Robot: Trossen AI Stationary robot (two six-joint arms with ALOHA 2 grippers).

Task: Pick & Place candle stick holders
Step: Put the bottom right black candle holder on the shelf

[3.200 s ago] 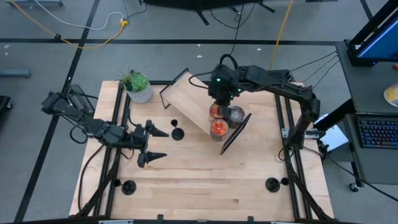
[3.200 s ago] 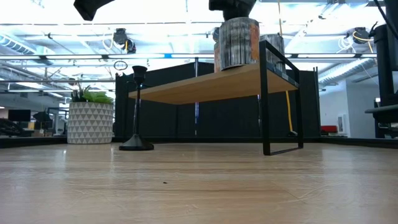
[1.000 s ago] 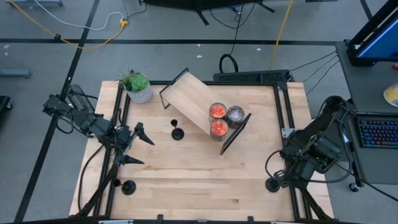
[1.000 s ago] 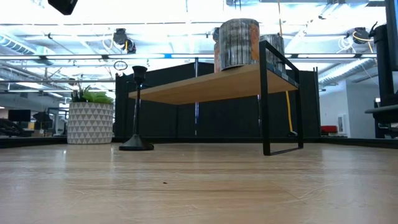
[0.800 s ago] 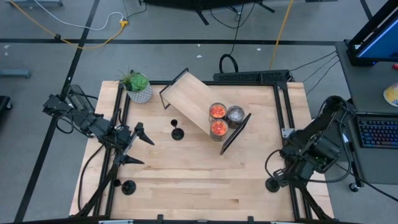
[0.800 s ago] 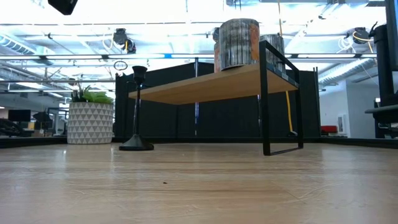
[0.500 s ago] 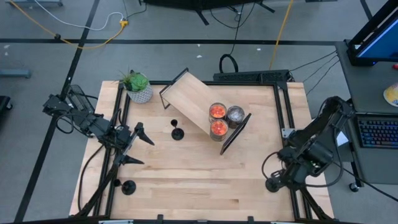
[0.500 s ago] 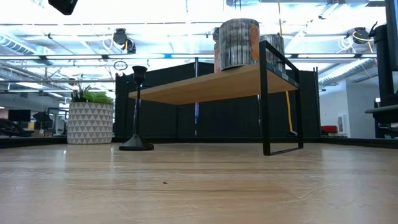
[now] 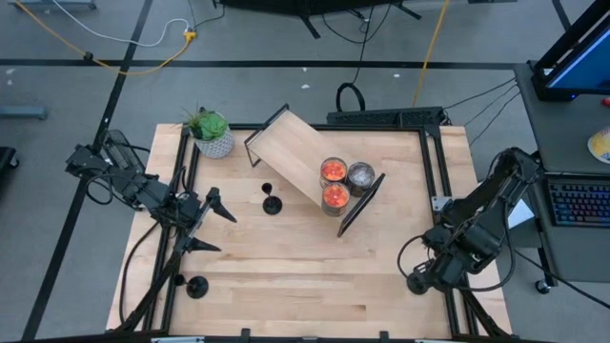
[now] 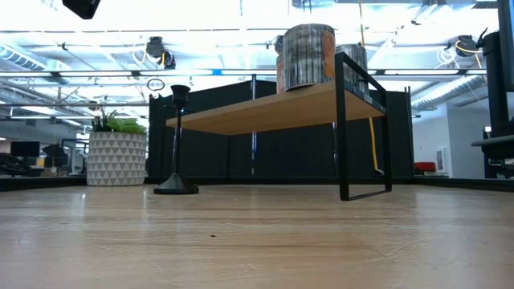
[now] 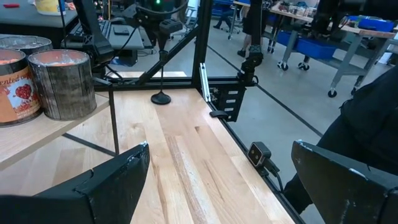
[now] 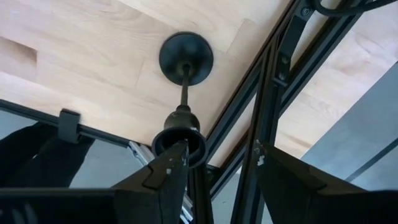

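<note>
Here right claw (fingers parted) hovers over corner candle stick holder; left claw gapes.

Potted plant, three candle jars on shelf.

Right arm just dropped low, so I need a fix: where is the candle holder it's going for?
In the high view that candle stick holder stands at the table's near right corner, beside the black frame rail, with the right gripper directly above its cup.
</note>
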